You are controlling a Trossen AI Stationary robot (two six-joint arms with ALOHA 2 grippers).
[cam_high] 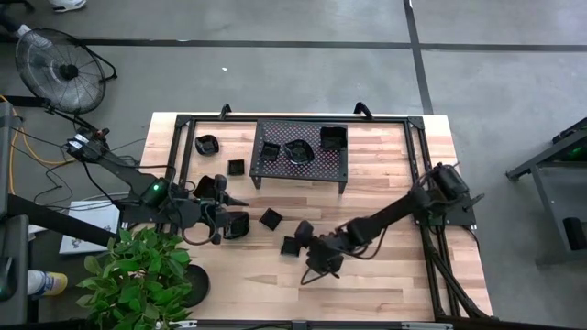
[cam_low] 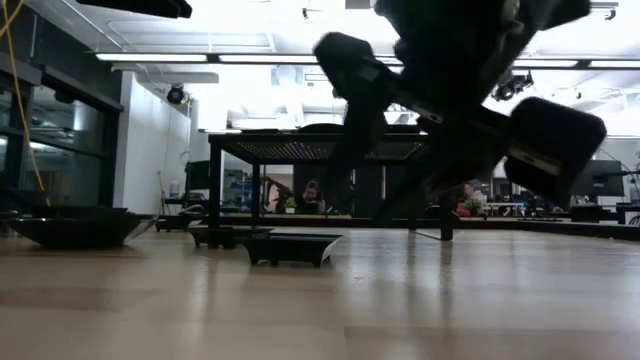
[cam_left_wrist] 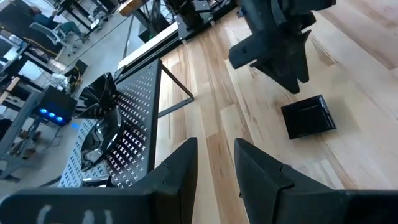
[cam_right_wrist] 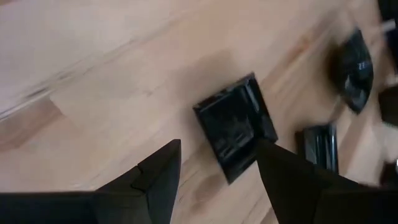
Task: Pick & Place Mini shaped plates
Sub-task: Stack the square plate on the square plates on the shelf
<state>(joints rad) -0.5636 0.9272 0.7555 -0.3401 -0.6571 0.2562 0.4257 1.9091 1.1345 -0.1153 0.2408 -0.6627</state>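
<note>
- The right tool (cam_right_wrist: 214, 171), fingers spread and holding nothing, hangs over the front middle of the bench (cam_high: 385, 284). One small square dish (cam_right_wrist: 236, 127) lies flat on the wood between and just past its fingertips; in the high view this seems to be the dish at (cam_high: 292, 245), beside the tool at (cam_high: 316, 249).
- That dish looks stiff, thin and light, likely ceramic or hard plastic, with a glossy face that should be slippery under the pads. I judge that it may chip if dropped or squeezed hard.
- Its low, flared rim gives little height to bite on. The safest hold seems to be across two opposite straight edges, fingers close to the wood, closing gently so that it does not skate away.
- The left tool (cam_left_wrist: 214, 168), fingers parted with a narrow gap and empty, waits at the bench's left side, near several more dishes.
- Another square dish (cam_high: 271, 218) sits alone mid-bench, well clear for a grasp.
- Farther back, a small dish (cam_high: 237, 167) and a rounder one (cam_high: 208, 144) lie on the wood left of the mesh rack (cam_high: 316, 170).
- On the rack rest further dishes, among them a scalloped one (cam_high: 299, 152); curved rims would offer less sure purchase.
</note>
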